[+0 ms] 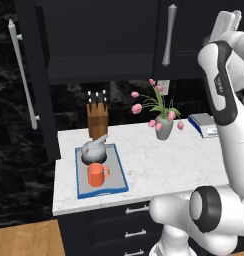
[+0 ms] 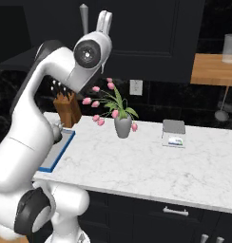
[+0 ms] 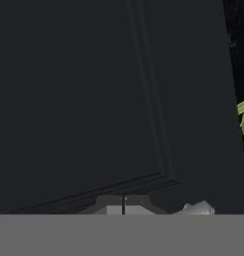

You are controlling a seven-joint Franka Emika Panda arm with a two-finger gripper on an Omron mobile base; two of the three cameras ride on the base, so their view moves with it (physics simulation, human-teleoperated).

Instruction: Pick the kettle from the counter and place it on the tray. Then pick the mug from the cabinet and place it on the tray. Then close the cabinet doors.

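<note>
The clenched claw (image 3: 123, 205) holds nothing, close against a dark cabinet door (image 3: 94, 100). Far below it, kettle (image 1: 94, 148) and mug (image 1: 97, 175) sit on the tray (image 1: 121, 172). No writing is readable.

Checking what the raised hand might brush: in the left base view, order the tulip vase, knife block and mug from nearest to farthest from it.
From the hand:
1. Tulip vase, below, mid-counter.
2. Knife block, further left, at the wall.
3. Mug, on the tray's near end.
</note>
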